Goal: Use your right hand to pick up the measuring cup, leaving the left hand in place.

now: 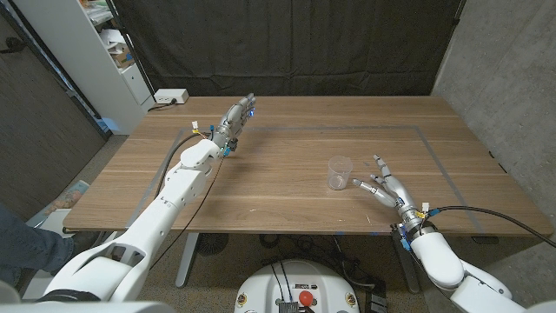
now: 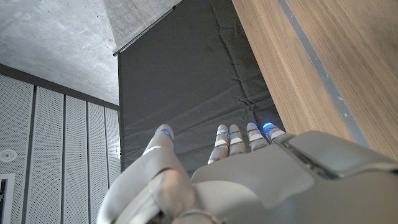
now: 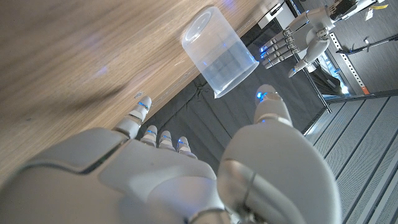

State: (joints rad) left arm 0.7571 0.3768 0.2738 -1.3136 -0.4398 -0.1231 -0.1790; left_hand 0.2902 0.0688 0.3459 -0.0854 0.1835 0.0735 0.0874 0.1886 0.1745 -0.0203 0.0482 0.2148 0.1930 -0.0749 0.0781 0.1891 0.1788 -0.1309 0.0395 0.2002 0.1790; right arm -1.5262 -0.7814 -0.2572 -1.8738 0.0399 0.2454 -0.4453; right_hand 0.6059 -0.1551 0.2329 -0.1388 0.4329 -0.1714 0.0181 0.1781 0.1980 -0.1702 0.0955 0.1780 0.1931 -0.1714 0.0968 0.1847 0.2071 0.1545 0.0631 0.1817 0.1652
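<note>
The small clear plastic measuring cup (image 1: 340, 172) stood upright on the wooden table (image 1: 287, 204), just beside the white five-finger right hand (image 1: 380, 186), which lay open with its fingers spread toward the cup and held nothing. By my reading the step in hand was the approach: the grasp was not yet made. The next move would call for the right hand to slide closer so that thumb and fingers bracket the cup's wall, then close gently, since a light cup would tip or skid if nudged.

The right wrist view showed the cup (image 3: 218, 57) lying in line with the gap between thumb and fingers (image 3: 138, 111). The head view showed the white left hand (image 1: 234, 119), fingers extended and empty, well apart from the cup.
</note>
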